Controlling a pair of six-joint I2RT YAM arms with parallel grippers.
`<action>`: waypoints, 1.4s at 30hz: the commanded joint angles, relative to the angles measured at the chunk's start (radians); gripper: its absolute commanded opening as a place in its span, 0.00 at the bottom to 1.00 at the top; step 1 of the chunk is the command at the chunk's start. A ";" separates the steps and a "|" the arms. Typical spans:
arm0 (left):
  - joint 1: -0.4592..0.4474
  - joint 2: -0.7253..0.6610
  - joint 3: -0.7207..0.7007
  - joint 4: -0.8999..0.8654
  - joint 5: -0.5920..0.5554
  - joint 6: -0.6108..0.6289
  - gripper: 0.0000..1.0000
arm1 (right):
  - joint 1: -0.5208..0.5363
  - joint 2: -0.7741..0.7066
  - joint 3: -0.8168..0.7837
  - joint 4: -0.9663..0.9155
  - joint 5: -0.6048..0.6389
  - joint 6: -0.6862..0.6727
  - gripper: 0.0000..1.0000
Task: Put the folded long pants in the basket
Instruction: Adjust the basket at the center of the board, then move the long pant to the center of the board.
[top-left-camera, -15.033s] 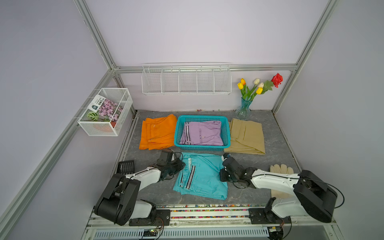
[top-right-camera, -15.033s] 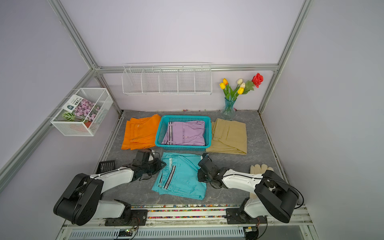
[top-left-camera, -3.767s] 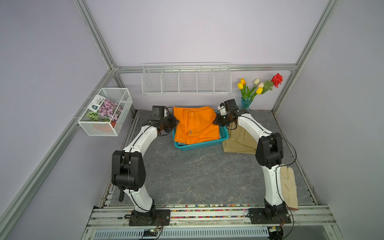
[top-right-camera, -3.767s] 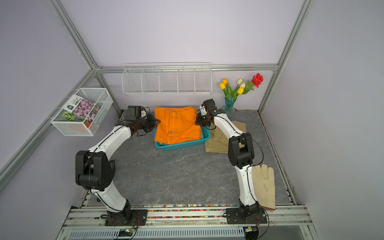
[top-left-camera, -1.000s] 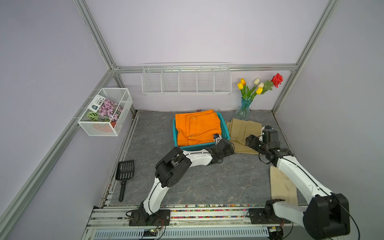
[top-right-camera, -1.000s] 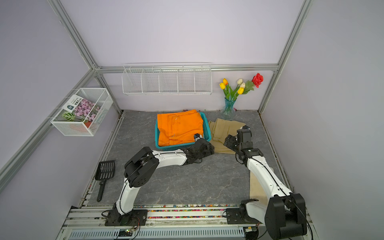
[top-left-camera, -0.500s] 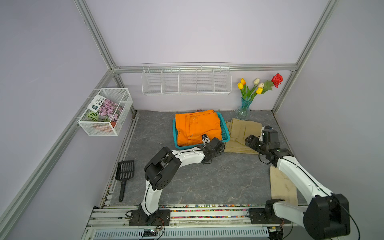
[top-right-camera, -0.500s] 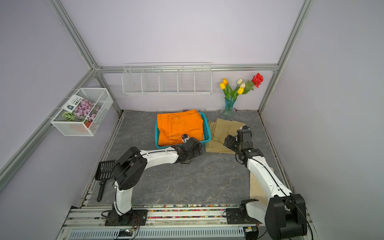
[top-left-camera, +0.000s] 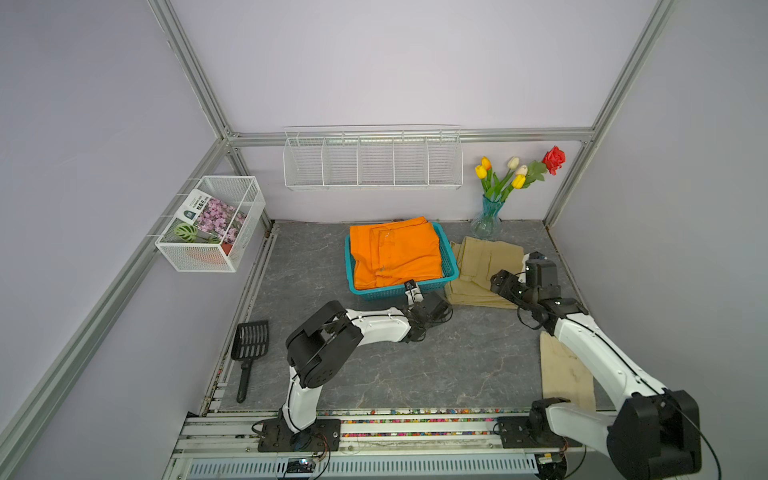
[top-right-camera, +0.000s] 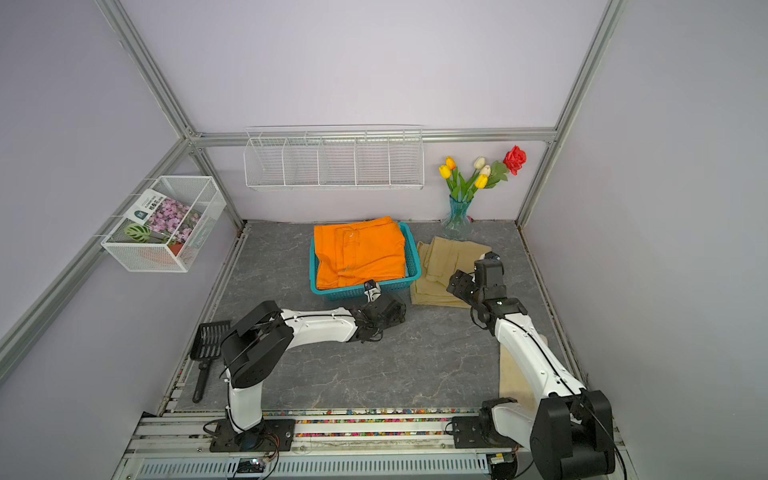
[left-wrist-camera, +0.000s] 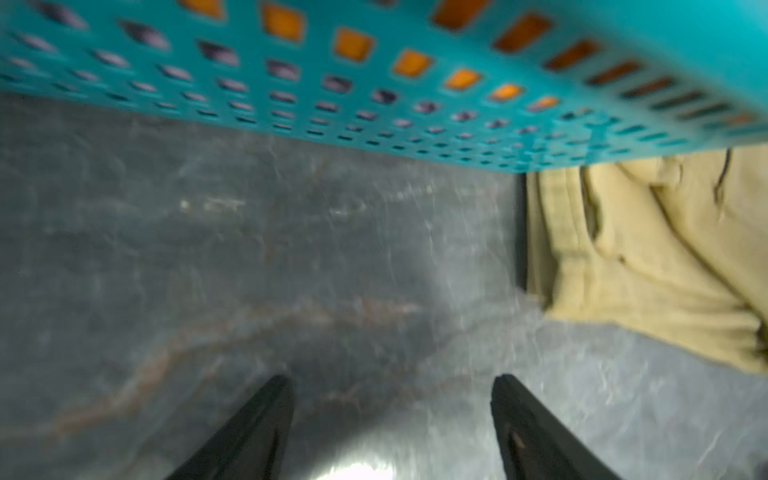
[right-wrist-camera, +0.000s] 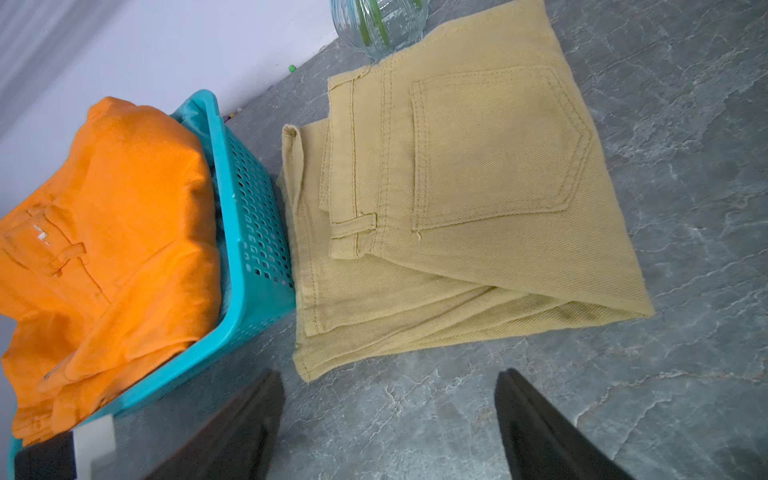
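Grey marbled bench (top-left-camera: 374, 374), lilac walls (top-left-camera: 395, 62), metal frame (top-left-camera: 199, 83). Turquoise basket (top-left-camera: 382, 291) mid-frame in both top views, orange pants (top-left-camera: 395, 253) heaped inside; khaki pants (top-left-camera: 482, 266) flat, just right of it. Left hand (left-wrist-camera: 390, 378), right hand (right-wrist-camera: 389, 371): both spread wide, empty, left low over bench, right higher.

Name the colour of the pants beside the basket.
Khaki; the pants show best in the right wrist view.

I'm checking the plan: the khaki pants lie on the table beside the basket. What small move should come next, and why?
Probably ease the right gripper forward and down onto the khaki pants at their nearest edge. Its fingers are open and empty just short of that cloth, which lies beside the basket. The left gripper is open too.
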 joint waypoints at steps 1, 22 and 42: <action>0.071 0.050 0.005 -0.047 -0.009 0.029 0.80 | -0.001 -0.022 -0.018 0.010 -0.003 -0.007 0.85; 0.087 0.357 0.305 0.106 0.375 0.157 0.81 | -0.001 -0.026 -0.027 0.015 -0.016 -0.010 0.85; -0.064 0.059 -0.057 0.096 0.365 0.092 0.00 | -0.008 -0.143 -0.024 -0.101 0.065 0.024 0.88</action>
